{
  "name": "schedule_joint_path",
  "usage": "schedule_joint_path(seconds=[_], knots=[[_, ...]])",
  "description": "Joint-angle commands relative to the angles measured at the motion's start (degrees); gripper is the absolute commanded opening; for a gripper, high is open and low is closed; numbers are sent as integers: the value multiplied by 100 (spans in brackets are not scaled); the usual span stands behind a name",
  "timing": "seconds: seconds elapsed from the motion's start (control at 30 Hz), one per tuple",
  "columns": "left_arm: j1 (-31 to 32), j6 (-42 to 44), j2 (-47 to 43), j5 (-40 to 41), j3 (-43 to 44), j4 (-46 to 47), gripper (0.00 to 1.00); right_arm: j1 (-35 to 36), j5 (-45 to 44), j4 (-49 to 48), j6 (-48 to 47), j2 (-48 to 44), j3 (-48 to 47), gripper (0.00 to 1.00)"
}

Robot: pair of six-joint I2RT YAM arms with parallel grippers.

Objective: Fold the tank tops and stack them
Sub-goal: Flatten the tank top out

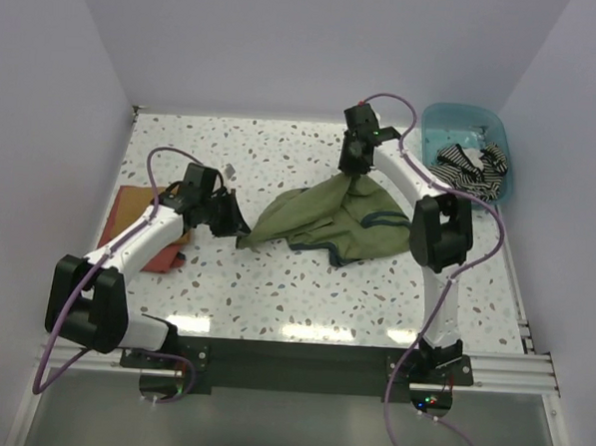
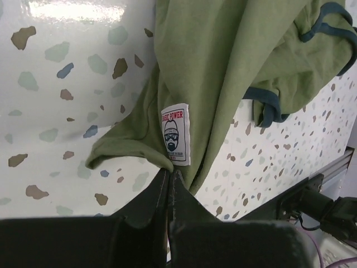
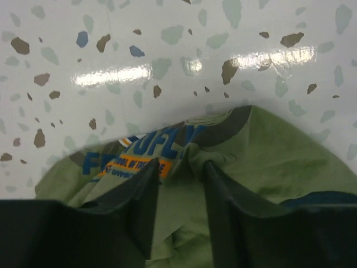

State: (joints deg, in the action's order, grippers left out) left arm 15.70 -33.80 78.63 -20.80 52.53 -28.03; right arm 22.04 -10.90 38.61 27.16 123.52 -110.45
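While left pincer nips olive tank top hem, right pincer parted over it

Enclosure, table and walls: a white terrazzo tabletop is sitting between plain pale-lilac walls.
Brown, grey and blue chips are speckling its glossy surface. Overhead light is glaring in bright bars along the near side. An aluminium rail is running across the front edge.
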Motion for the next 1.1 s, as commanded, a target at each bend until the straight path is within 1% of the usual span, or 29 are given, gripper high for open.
schedule_joint_path(seconds=[0.0,0.03,0.07,0.1,0.13,0.17,0.2,0.23,0.33,0.37,0.43,0.5,0.57,0.67,0.73,0.83,0.97,1.07], knots=[[-32,-162,-357,-355,-85,746,0,-25,219,-236,79,-1065,135,47],[-32,-205,-392,-337,-94,781,0,-16,263,-370,114,-1311,425,51],[-32,-232,-427,-320,-25,799,0,-7,307,-485,132,-1522,994,55],[-32,-232,-427,-268,46,756,0,36,316,-669,184,-1994,1278,60],[-32,-223,-419,-93,133,712,0,63,273,-740,193,-2225,1559,62],[-32,-232,-401,-30,291,677,0,124,194,-819,211,-2454,2110,64],[-32,-241,-384,14,371,659,0,247,106,-951,281,-2935,2385,67],[-41,-293,-349,162,433,641,0,309,105,-1030,316,-3131,2902,67],[-155,-425,-278,112,556,772,0,739,35,-1312,352,-3728,3546,66],[-234,-530,-182,67,635,869,0,853,44,-1382,352,-3765,3844,65],[-313,-688,-33,15,827,983,0,1074,70,-1514,308,-3679,4118,60],[-375,-785,108,14,1073,1115,0,1144,359,-1715,308,-3538,4233,58],[-375,-873,380,14,1539,1125,0,1293,448,-1865,255,-3354,4313,57],[-384,-953,671,6,2189,1081,0,1495,457,-1927,89,-3081,4217,54],[-393,-944,846,23,2645,1011,0,1592,369,-1945,36,-2993,4190,54],[-393,-927,1031,49,3042,817,0,1715,395,-2085,35,-2896,4242,57],[-393,-944,1093,-3,3149,843,0,1978,360,-2480,535,-2974,4488,64],[-393,-953,1084,-21,3166,852,0,2198,18,-3146,1254,-2983,4717,64]])
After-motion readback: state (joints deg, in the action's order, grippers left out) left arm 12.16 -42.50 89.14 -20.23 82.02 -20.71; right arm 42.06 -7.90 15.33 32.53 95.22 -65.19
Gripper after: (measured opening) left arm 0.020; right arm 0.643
